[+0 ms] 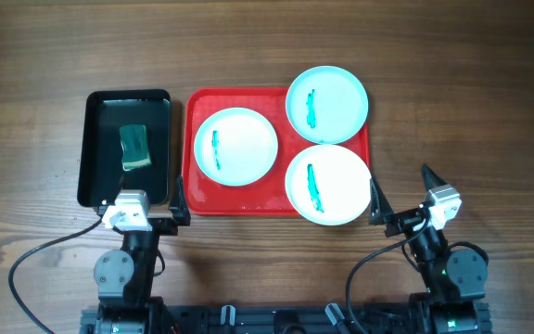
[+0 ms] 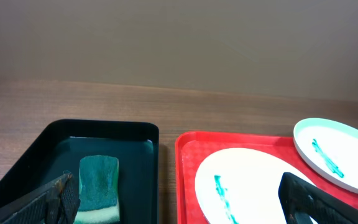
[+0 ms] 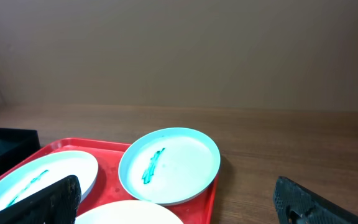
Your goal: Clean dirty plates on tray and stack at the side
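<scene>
The red tray point(image 1: 239, 200) holds three plates, each with a teal smear: a left plate point(image 1: 235, 146), a far right plate point(image 1: 327, 104) overhanging the tray's rim, and a near right plate point(image 1: 328, 184). My left gripper point(image 1: 141, 199) is open and empty at the near edge of the black tray. My right gripper point(image 1: 402, 186) is open and empty, just right of the near right plate. In the left wrist view the left gripper point(image 2: 182, 202) frames the left plate point(image 2: 253, 180). In the right wrist view the right gripper point(image 3: 182, 202) faces the far right plate point(image 3: 169, 165).
A black tray point(image 1: 86, 148) with a green sponge point(image 1: 135, 147) lies left of the red tray; the sponge also shows in the left wrist view point(image 2: 98, 186). Bare wooden table lies to the right of the red tray and beyond it.
</scene>
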Robot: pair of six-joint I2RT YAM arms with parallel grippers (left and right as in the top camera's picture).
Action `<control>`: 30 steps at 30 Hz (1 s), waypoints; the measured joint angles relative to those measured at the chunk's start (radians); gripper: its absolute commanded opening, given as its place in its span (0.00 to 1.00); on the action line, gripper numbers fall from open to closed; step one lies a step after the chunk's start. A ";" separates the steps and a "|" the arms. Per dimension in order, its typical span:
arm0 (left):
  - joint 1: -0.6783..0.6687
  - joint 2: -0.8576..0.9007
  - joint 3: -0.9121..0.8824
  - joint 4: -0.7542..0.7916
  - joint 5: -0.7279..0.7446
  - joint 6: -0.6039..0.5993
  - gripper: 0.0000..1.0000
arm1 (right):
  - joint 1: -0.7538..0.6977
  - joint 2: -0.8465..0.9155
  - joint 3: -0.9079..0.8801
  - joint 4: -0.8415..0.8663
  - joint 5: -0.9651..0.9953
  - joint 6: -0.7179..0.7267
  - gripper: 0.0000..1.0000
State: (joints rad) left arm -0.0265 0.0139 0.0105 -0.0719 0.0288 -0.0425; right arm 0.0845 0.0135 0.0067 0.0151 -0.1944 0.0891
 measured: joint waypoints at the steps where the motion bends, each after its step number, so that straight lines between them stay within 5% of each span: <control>1: 0.000 0.000 0.000 0.000 0.000 0.000 1.00 | 0.000 0.000 0.000 0.000 0.000 0.000 1.00; 30: 0.000 0.000 0.000 0.000 0.000 0.000 1.00 | 0.000 0.000 0.000 0.000 0.000 0.000 1.00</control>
State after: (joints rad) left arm -0.0265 0.0139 0.0105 -0.0719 0.0292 -0.0425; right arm 0.0845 0.0135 0.0067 0.0151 -0.1944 0.0891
